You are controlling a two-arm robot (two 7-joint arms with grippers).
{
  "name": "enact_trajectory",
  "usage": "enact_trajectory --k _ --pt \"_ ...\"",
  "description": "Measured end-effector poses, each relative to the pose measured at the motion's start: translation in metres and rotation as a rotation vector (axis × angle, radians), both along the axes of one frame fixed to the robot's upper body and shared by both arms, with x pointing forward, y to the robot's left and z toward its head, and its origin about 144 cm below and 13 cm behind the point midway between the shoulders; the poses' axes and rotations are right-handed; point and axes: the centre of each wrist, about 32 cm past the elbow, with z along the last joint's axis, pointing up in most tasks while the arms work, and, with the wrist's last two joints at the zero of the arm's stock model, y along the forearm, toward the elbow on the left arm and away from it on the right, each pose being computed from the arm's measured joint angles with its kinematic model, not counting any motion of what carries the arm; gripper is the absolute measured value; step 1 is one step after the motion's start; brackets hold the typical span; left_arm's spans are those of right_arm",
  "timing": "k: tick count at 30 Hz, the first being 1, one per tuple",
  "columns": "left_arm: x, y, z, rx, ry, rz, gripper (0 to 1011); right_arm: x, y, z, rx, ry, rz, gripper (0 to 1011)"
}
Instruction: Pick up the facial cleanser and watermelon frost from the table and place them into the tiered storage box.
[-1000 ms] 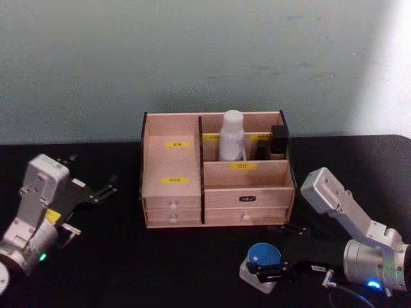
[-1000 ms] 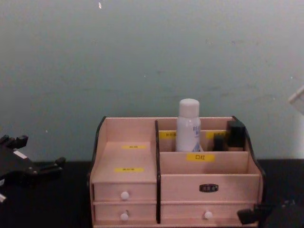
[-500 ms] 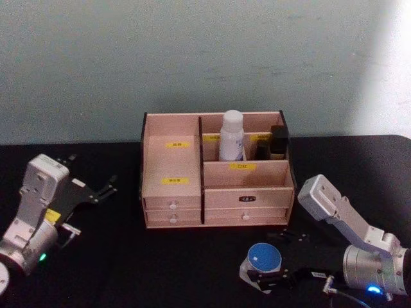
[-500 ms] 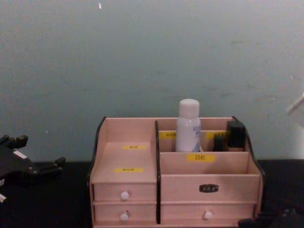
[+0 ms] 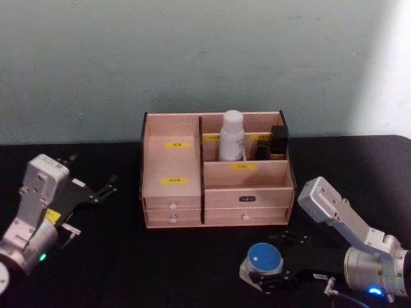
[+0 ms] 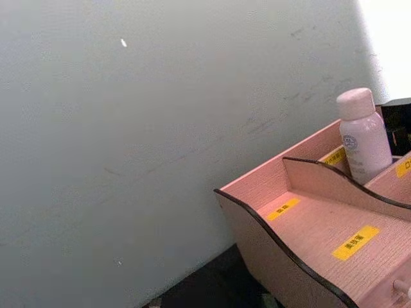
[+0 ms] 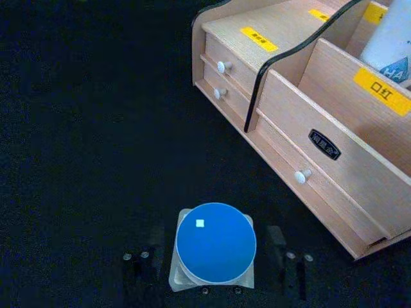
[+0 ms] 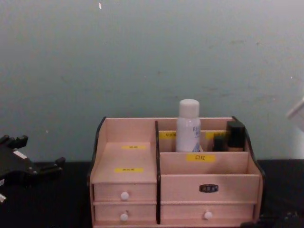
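Observation:
The tiered storage box (image 5: pixel 173 192) stands at the table's middle, against the wall. A white bottle with a white cap, the facial cleanser (image 5: pixel 232 136), stands upright in its back compartment. On the table in front of the box's right end sits a small white container with a round blue lid, the watermelon frost (image 5: pixel 262 258). My right gripper (image 5: pixel 273 280) is low at it. The right wrist view has that gripper (image 7: pixel 215 253) open, one finger on each side of the blue-lidded container (image 7: pixel 215 242), slightly apart from it. My left gripper (image 5: pixel 96 173) rests open, left of the box.
Dark small bottles (image 5: pixel 277 141) fill the box's back right compartment beside the white bottle. The box's two front tiers (image 8: pixel 128 156) on the left hold nothing. Drawers with white knobs (image 7: pixel 302 174) face me. The black table is bare around the blue-lidded container.
My right arm has barely moved, keeping the gripper low around the blue-lidded container, which stays in place. The left arm has not moved.

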Motion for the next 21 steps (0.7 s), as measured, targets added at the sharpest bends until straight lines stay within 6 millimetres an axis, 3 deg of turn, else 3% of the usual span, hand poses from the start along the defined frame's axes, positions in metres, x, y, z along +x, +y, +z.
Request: enact_trajectory --k 18,21 --pt "0.0000 0.0000 0.0000 0.000 0.000 0.000 1001 -0.0004 0.0003 -0.0002 -0.008 -0.006 -0.004 1000" --pt "0.0000 0.0000 0.0000 0.000 0.000 0.000 1001 -0.0003 0.0003 -0.0001 -0.007 -0.005 -0.004 964"
